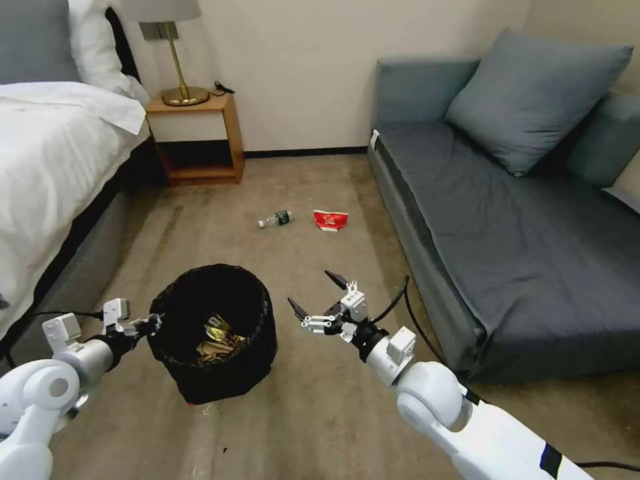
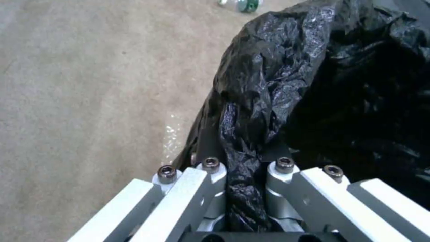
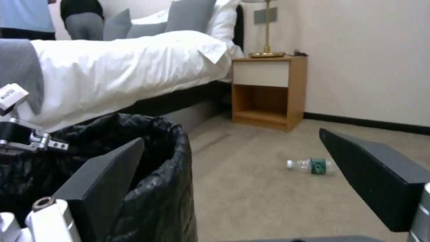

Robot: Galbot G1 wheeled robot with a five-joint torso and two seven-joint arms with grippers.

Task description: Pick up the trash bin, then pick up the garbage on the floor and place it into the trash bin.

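The trash bin (image 1: 253, 340), lined with a crinkly black bag, sits low and left of centre, tilted a little, its reddish base edge showing. My left gripper (image 1: 145, 325) is shut on its left rim; the pinched black liner (image 2: 244, 148) fills the gap between the fingers. A gold wrapper (image 1: 217, 327) and brown paper (image 1: 212, 351) lie inside. My right gripper (image 1: 320, 297) hangs open and empty just right of the bin (image 3: 157, 188). Farther ahead on the carpet lie a clear green-labelled bottle (image 1: 277, 219) (image 3: 313, 165) and a red-and-white packet (image 1: 331, 219).
A bed (image 1: 47, 153) runs along the left and a grey sofa (image 1: 507, 220) along the right. A wooden nightstand (image 1: 200, 137) with a lamp stands at the back wall. A black cable (image 1: 413, 327) trails by the sofa's base. Open carpet lies between.
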